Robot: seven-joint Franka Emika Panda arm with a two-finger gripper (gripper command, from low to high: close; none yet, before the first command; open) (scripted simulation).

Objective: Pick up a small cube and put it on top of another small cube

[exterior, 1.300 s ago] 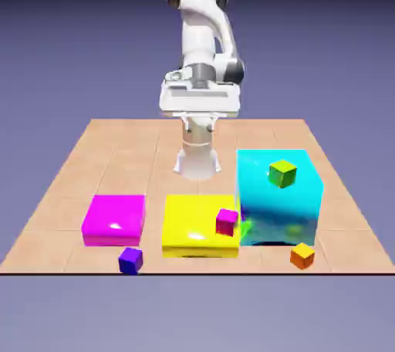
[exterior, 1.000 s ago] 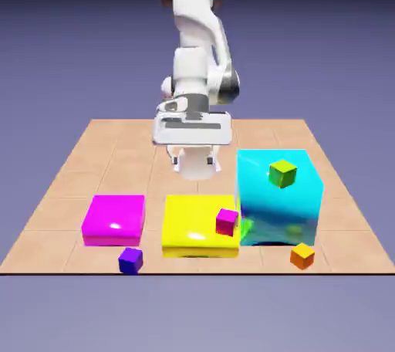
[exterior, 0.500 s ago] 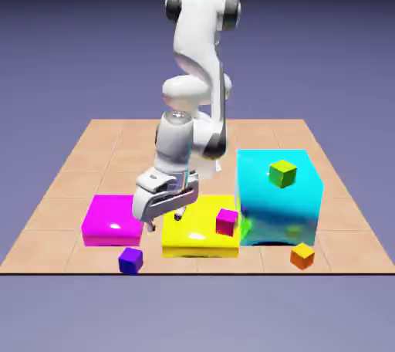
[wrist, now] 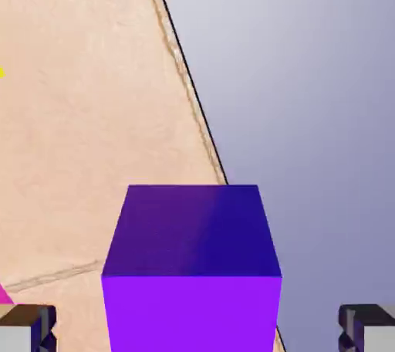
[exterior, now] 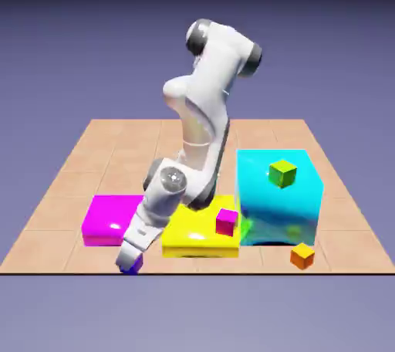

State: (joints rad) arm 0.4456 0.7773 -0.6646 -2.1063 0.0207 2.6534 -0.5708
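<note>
The tiny dark purple cube (exterior: 136, 267) sits near the table's front edge, in front of the flat magenta block (exterior: 108, 218). The arm leans low over it, and my gripper (exterior: 127, 258) covers most of the cube in the exterior view. In the hand view the purple cube (wrist: 193, 265) looms large between the two grey fingertips (wrist: 27, 327), which stand wide apart with gaps on both sides, so my gripper (wrist: 197, 329) is open. The tiny magenta-pink cube (exterior: 227, 221) rests on the flat yellow block (exterior: 193, 227), to the exterior view's right of the gripper.
A tall cyan block (exterior: 276, 198) carries a small green cube (exterior: 283, 174). A small orange cube (exterior: 302, 255) lies in front of it. In the hand view the table edge (wrist: 189, 84) runs diagonally just behind the purple cube.
The arm has swung from upright down and toward the table's front edge, to the exterior view's left. The gripper now straddles the purple cube. No cube has moved.
</note>
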